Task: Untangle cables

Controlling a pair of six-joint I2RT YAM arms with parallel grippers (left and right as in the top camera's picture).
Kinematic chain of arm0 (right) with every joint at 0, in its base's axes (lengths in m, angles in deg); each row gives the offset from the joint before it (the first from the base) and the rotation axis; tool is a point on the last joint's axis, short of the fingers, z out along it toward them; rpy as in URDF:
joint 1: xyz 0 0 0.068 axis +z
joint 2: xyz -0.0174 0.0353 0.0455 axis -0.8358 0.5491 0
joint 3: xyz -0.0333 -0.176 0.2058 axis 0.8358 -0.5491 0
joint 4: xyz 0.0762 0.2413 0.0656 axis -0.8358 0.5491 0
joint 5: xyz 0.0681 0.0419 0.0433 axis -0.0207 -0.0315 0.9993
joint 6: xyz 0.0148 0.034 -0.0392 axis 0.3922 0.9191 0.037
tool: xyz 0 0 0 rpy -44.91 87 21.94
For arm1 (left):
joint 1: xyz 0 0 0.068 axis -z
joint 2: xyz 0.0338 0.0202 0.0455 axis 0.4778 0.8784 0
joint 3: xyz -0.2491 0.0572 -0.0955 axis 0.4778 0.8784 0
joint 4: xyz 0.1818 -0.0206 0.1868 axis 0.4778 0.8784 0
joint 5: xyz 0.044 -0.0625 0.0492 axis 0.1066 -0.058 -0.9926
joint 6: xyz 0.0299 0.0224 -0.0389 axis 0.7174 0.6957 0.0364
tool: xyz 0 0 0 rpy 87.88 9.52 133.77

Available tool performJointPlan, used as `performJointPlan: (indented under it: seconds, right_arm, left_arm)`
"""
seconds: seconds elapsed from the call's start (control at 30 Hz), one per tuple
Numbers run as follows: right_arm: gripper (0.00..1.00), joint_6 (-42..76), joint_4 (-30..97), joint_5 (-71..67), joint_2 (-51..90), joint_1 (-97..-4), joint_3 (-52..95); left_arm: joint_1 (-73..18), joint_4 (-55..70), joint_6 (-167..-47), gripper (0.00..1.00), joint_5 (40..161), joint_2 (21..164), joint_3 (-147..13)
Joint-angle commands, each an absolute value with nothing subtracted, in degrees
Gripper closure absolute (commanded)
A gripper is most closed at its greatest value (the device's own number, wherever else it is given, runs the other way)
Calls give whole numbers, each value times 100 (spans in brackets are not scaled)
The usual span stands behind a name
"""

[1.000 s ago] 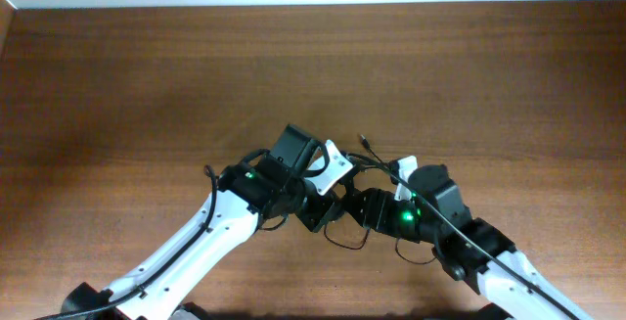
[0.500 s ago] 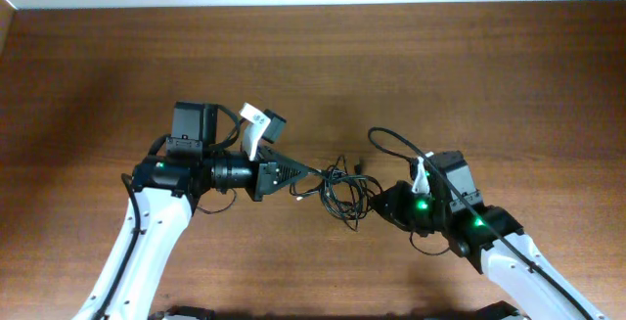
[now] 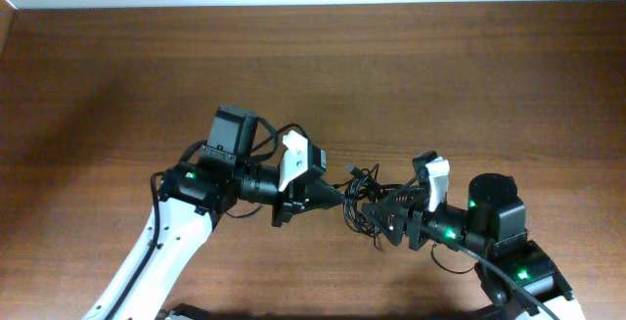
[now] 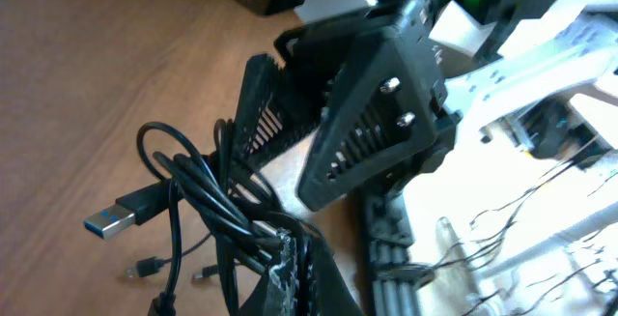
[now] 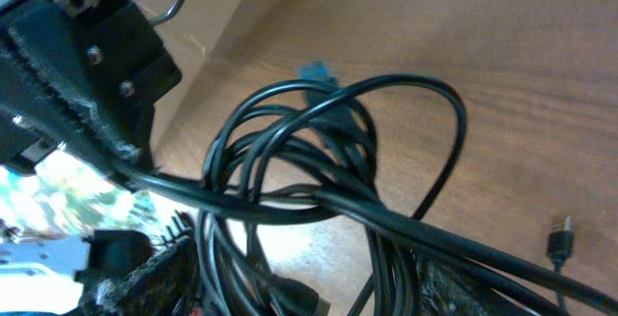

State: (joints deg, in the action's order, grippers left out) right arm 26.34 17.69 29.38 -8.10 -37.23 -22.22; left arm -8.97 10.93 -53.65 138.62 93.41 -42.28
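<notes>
**Left end effector** point(image 3: 337, 196): closed, with its tips pinched on strands of the cables point(image 3: 360, 199). In the left wrist view several thin black strands run together into the shut tips at the bottom edge of the frame.

**Right end effector** point(image 3: 383, 214): jaws apart. The left wrist view shows its two black fingers point(image 4: 372, 113) standing separate, one ribbed and one with a triangular outer face. In the right wrist view the bundle passes between its own fingers. It cannot be told whether either pad presses on a strand.

**Relative position:** the two end effectors point at each other with their tips near, and the tangle sits between them.

**Cables:**
- They form one knot of black loops, held at the left side by the closed tips and spreading toward the right end effector.
- The right wrist view shows one large oval loop crossing several smaller coils.
- A USB plug point(image 4: 114, 219) with a silver shell and blue insert sticks out from the bundle over the wood.
- Two small plug ends point(image 4: 140, 270) hang just below the USB plug.
- Another small plug point(image 5: 560, 242) hangs above the wood, apart from the coils.

**Worktop** point(image 3: 440, 75): brown wood grain. The tangle is in the front half, near the middle. Both arms come in from the front edge, with green lights lit on each.
</notes>
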Motion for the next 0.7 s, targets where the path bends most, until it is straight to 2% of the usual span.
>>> performJointPlan:
  seconds: [0.0, 0.1, 0.17, 0.23, 0.33, 0.37, 0.43, 0.47, 0.57, 0.6, 0.63, 0.67]
  right_arm:
    - [32, 1379, 1729, 3032, -910, -3760, -1854]
    - [40, 1115, 1911, 2717, -934, -3760, -1693]
    - [41, 1121, 2429, 2073, -934, -3760, -1693]
    - [43, 1453, 2903, 1314, -932, -3760, -1693]
    - [46, 2083, 2988, 975, -687, -3760, -1693]
    - [45, 2089, 2960, 910, -585, -3760, -1693]
    - [45, 2127, 2789, 1622, -456, -3758, -1693]
    - [45, 2489, 2676, 1885, -394, -3758, -1693]
    - [45, 2841, 2442, 1841, -213, -3758, -1693]
    - [56, 2876, 2418, 1417, -49, -3758, -1693]
    - [68, 3134, 2748, 486, 211, -3760, -1693]
    - [78, 3453, 3303, -367, 441, -3760, -1693]
  left_arm:
    - [-877, 1123, -4821, 100, 12855, 9238, -4337]
    - [-877, 892, -4758, 100, 13034, 9238, -4337]
    - [-877, 575, -4760, 100, 13712, 9238, -4337]
    - [-877, 319, -4760, 100, 14188, 9238, -4337]
    - [-842, -4, -4762, 100, 14689, 9238, -4337]
    - [-764, -4, -4762, 100, 14693, 9238, -4337]
    - [-617, -11, -4760, 100, 14691, 9238, -4337]
    - [-510, -70, -4760, 100, 14689, 9238, -4337]
    - [-82, -549, -4786, 100, 14756, 9238, -4337]
    - [8, -872, -4987, 100, 15043, 9238, -4337]
    - [32, -1521, -5687, 100, 15279, 9236, -4339]
    - [-84, -2236, -6782, 100, 14947, 9232, -4339]
